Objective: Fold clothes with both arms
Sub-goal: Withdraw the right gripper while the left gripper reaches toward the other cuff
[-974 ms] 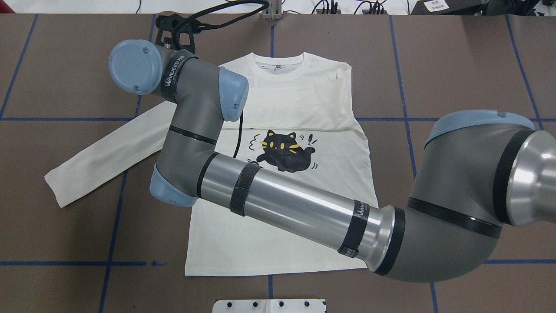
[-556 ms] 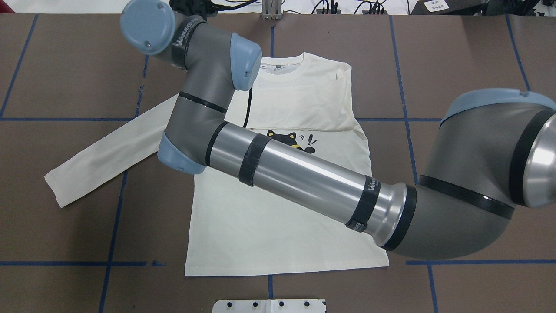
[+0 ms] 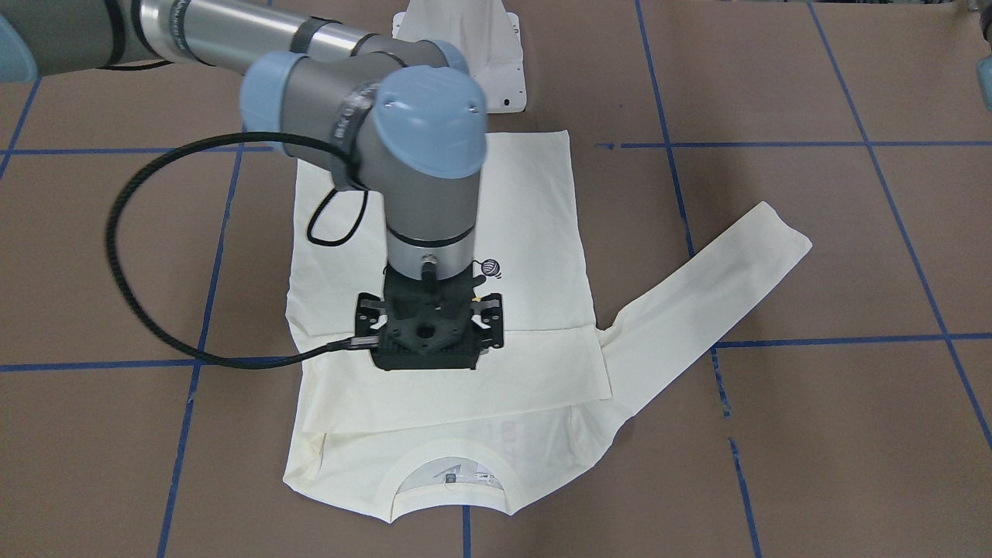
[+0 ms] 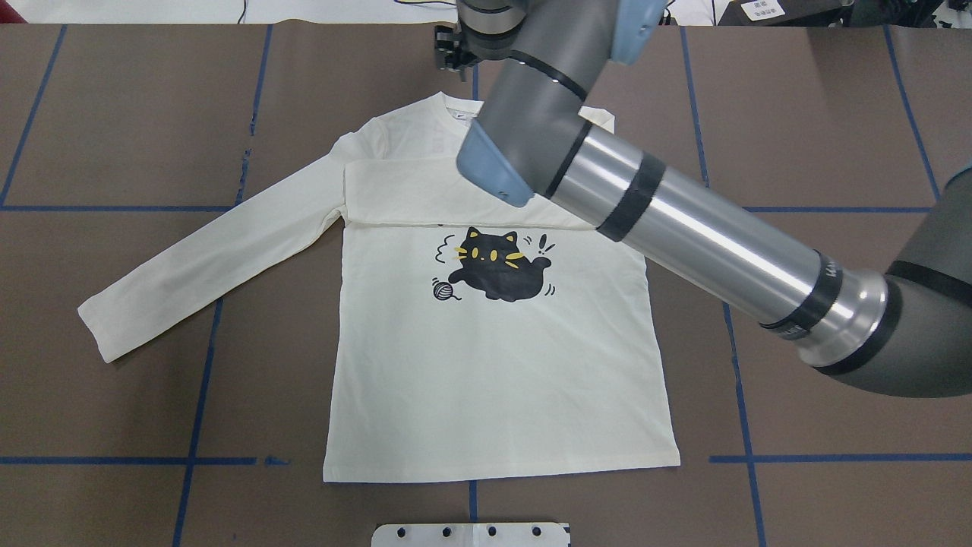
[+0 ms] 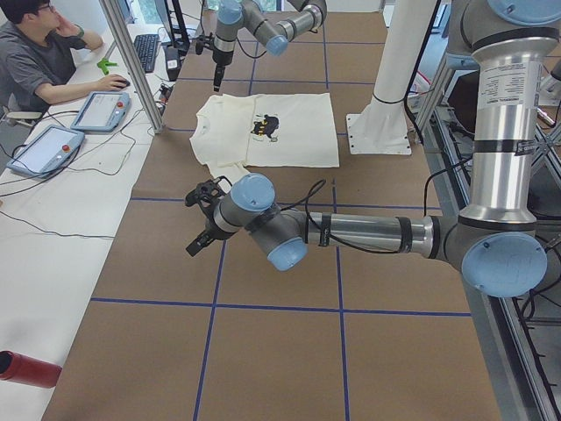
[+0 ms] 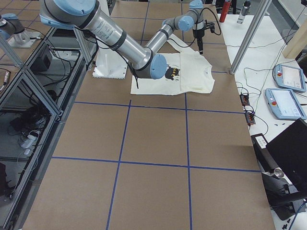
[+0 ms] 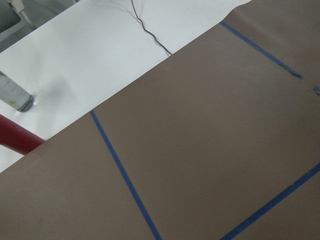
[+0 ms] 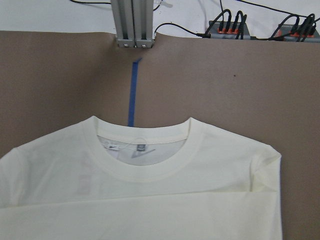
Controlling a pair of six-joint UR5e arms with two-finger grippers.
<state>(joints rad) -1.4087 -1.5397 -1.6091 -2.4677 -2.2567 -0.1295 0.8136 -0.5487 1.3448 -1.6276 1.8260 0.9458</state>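
The cream long-sleeved T-shirt lies flat, front up, with the black cat print showing. One sleeve is folded across the chest. The other sleeve lies stretched out over the table. My right gripper hangs above the chest and collar and holds nothing. Its fingers are hidden under its body. It also shows at the top edge of the overhead view. The right wrist view looks down on the collar. My left gripper is far from the shirt, over bare table. I cannot tell whether it is open or shut.
The white pedestal base stands at the shirt's hem side. An aluminium post and cables are beyond the collar. An operator sits at a desk with tablets. A red cylinder lies past the table's edge near my left gripper.
My right arm has swung from over the shirt's outstretched-sleeve shoulder across to above the collar, uncovering the cat print. The shirt has not moved.
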